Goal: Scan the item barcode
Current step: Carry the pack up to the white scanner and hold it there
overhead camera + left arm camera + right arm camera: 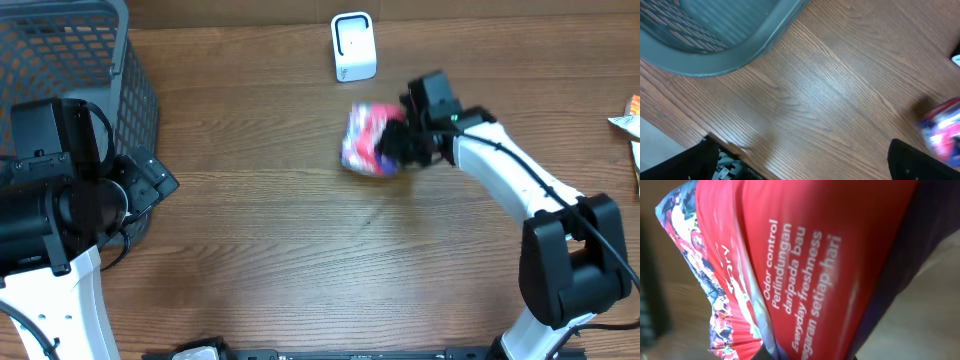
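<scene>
The item is a soft red and purple packet [368,140] with a floral edge, blurred just below the white scanner [352,46] at the table's back. My right gripper [397,146] is shut on the packet's right side. The right wrist view is filled by the packet [810,265], its white print reading sideways, and the gripper [807,356] clamps its lower end. No barcode shows in any view. My left gripper [150,185] stands wide open over bare wood [805,160] at the left. The packet [942,131] appears far to its right.
A grey mesh basket [70,60] fills the back left corner, its rim [715,65] close to the left gripper. Some packets [630,125] lie at the table's right edge. The tabletop is brown wood.
</scene>
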